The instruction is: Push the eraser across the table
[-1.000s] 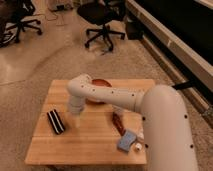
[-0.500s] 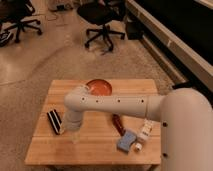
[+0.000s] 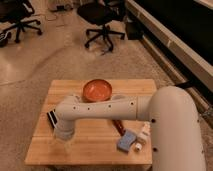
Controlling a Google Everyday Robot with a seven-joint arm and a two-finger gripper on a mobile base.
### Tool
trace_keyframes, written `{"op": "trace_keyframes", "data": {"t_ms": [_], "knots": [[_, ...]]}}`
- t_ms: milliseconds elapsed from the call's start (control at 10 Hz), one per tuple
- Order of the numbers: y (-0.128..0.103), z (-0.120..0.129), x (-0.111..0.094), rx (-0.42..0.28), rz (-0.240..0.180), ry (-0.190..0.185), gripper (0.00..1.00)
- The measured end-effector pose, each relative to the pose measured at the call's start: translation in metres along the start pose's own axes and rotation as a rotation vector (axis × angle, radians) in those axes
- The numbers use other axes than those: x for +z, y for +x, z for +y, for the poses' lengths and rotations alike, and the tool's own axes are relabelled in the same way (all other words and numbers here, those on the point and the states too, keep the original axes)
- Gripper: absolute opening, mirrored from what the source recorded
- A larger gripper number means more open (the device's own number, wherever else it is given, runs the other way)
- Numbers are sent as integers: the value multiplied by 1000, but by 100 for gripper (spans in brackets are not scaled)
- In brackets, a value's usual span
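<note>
While the gripper (image 3: 63, 141) (finger state: can't tell) hangs over the slatted table (image 3: 95, 152), the black eraser (image 3: 51, 118) lies beside it.

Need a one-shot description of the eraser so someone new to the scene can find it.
Start at the wooden slatted table with the orange bowl at its far edge. Go to the table's left edge: the eraser lies there, partly hidden behind the white arm, whose gripper hangs just right of it. It is the only black oblong block; the blue block sits on the right.
</note>
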Motion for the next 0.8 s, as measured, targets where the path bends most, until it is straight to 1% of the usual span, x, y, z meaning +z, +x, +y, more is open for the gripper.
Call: {"op": "trace_keyframes", "data": {"t_ms": [100,300,600,800], "knots": [[6,-3,8,3,4,-7,65],[18,-6,16,13,15,-20,65],[42,-9,19,39,38,-32,65],[52,-14,19,44,50,-37,65]]}}
